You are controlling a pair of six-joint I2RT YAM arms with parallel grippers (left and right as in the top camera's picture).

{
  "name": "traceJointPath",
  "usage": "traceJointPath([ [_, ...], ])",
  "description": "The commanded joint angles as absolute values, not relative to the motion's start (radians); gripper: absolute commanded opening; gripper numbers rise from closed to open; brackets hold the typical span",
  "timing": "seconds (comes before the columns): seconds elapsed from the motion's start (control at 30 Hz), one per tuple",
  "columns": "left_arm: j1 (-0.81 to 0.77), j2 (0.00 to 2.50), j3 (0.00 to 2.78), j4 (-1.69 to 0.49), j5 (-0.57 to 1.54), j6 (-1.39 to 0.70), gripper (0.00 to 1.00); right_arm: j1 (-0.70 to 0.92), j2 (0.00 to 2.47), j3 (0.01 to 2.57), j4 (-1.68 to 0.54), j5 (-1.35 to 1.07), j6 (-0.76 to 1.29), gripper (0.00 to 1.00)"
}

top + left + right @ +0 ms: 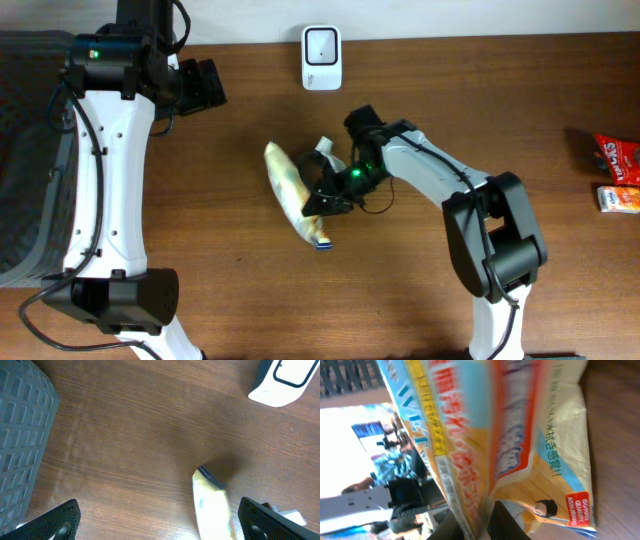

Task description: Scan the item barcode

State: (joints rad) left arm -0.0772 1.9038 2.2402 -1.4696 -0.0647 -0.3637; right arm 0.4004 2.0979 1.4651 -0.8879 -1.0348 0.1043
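One bag (288, 188), one scanner (321, 57), two packets (617, 154) (618, 198)

L arm (100, 170) & R arm (430, 165): white shells, blk joints, blk cables (84, 130), green LEDs (95, 52).

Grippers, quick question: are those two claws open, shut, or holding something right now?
Left gripper: open, holding nothing.
Right gripper: closed on the yellow wet-wipes packet.
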Motion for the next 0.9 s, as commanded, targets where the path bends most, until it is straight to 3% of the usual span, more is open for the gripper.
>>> traceJointPath([
  [0.0,-0.075,1.905,2.238,-1.468,-0.075,-0.374,0.99,0.287,2.088,1.457,-0.884,-0.956,0.195,0.45],
  [0.13,-0.075,1.905,2.238,-1.468,-0.075,-0.374,0.99,0.103,2.088,1.462,-0.893,-0.738,0.213,0.47],
  [0.23,-0.075,1.905,2.238,-1.468,-0.075,-0.374,0.99,0.065,2.076,1.509,-0.978,-0.724,0.063,0.5],
  [0.4,-0.075,1.905,2.238,-1.468,-0.075,-0.374,0.99,0.238,2.054,1.537,-1.087,-0.605,0.001,0.8],
  [0.53,-0.075,1.905,2.238,-1.468,-0.075,-0.374,0.99,0.339,2.056,1.535,-1.091,-0.411,0.196,0.99],
  [0.87,-0.075,1.905,2.238,-1.467,-0.075,-0.374,0.99,0.338,2.056,1.526,-1.066,-0.342,0.248,0.99],
])
